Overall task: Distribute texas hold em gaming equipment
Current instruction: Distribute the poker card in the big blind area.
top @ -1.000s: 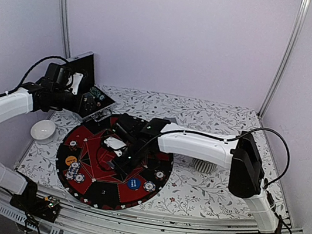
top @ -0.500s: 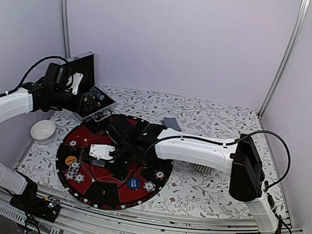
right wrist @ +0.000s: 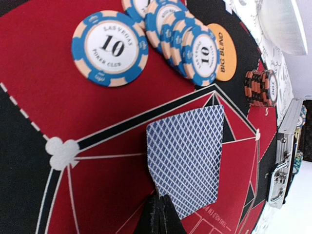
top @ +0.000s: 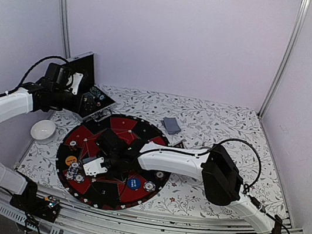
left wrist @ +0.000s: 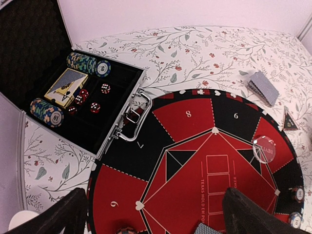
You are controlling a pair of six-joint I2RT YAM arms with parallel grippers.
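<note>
My right hand pinches a blue-backed card by its short edge, its long axis running from the fingertips toward the blue chips on the mat; my left hand hangs spread.

From above, the chips are too small to read. The right fingers cover the card's near edge; a chip stack runs off the top.
</note>
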